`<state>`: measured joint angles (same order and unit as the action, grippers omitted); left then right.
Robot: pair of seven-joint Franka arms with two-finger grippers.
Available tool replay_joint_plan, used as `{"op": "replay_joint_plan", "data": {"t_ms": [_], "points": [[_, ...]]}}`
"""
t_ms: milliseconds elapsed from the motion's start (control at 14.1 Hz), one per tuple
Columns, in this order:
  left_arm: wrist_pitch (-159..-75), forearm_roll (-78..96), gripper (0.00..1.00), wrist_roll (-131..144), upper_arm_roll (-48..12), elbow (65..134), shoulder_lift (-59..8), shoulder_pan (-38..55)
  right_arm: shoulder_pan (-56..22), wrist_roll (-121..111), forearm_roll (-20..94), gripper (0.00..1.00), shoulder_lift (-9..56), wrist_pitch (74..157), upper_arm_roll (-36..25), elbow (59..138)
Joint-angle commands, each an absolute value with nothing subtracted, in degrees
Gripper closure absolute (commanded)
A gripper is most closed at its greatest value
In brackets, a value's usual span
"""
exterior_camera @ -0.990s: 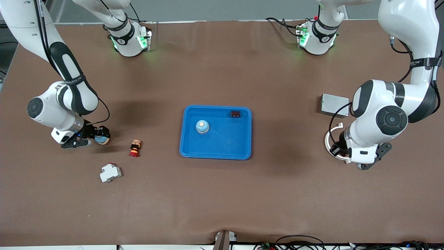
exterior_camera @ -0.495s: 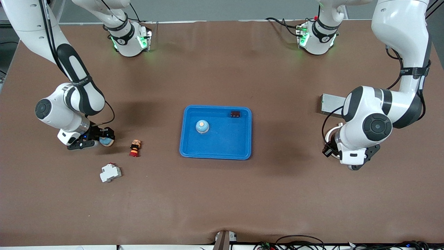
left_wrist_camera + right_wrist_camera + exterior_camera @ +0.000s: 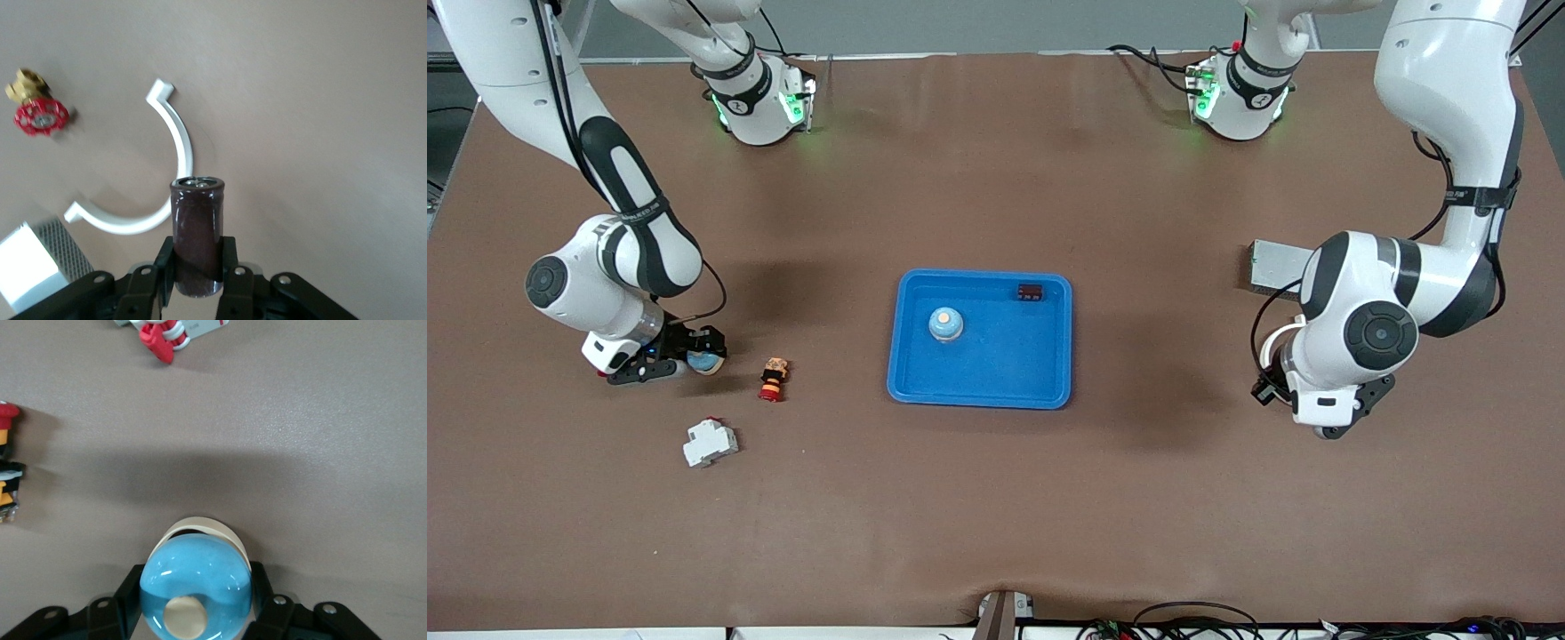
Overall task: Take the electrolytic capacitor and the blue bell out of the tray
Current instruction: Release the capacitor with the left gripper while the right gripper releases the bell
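Now, your right hand [image 3: 197, 590] is clamped on the blue bell [image 3: 200, 563], fingers snug on both flanks, low over the counter [image 3: 996, 516] toward the right arm's end. I can't tell if its base touches yet. Ease it down flat before you release, then open evenly and lift straight up, because that dome looks likely to roll if nudged. Keep clear of the red-and-yellow push button [image 3: 773, 380] just beside it and the white breaker [image 3: 710, 442] nearer the front camera.

Your left hand [image 3: 197, 270] grips the electrolytic capacitor [image 3: 197, 227] by one end, over the white curved clip [image 3: 180, 147]. Set it on bare counter, not on the clip.

Both are well apart from the tray [image 3: 978, 397], though another blue domed piece [image 3: 945, 324] and a small dark part [image 3: 1032, 292] sit in it.
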<state>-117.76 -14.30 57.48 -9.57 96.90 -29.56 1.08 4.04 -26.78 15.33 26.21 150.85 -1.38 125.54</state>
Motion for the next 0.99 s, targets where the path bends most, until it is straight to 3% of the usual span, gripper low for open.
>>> {"op": "replay_joint_plan", "data": {"t_ms": [0,212,424,566,636,707,778,919], "points": [[-123.2,-18.7,1.00,56.6,-9.8,102.0,-29.6,-3.1,3.7,-28.1,16.5,0.00,27.1,151.2,-1.7,124.5],[-127.4,-22.4,1.00,56.3,-9.7,106.2,-30.0,-5.3,3.8,-27.6,16.5,0.00,26.0,148.9,-1.8,123.1],[-129.9,-26.4,1.00,56.3,-9.8,109.3,-30.2,-8.4,3.1,-21.1,15.7,0.00,22.6,134.2,-1.9,117.5],[-131.7,-26.6,1.00,56.3,-9.7,110.4,-31.1,-8.6,0.4,-9.1,8.8,0.00,21.0,125.0,-1.7,111.5],[-131.7,-26.6,0.83,56.3,-9.8,110.2,-31.5,-8.8,-2.1,-1.3,6.0,0.00,20.7,120.7,-1.4,108.7],[-131.7,-26.6,0.50,56.3,-9.8,110.1,-31.6,-9.1,-5.5,5.9,5.0,0.00,20.6,117.9,-1.4,106.7],[-131.3,-26.6,0.01,56.3,-9.8,110.0,-31.0,-9.1,-8.3,11.5,5.0,0.00,20.1,117.5,-1.4,106.4],[-130.3,-26.4,0.00,56.8,-10.0,109.9,-29.1,-9.0,-12.4,20.3,6.1,0.00,19.9,118.0,-1.2,106.2]]}}
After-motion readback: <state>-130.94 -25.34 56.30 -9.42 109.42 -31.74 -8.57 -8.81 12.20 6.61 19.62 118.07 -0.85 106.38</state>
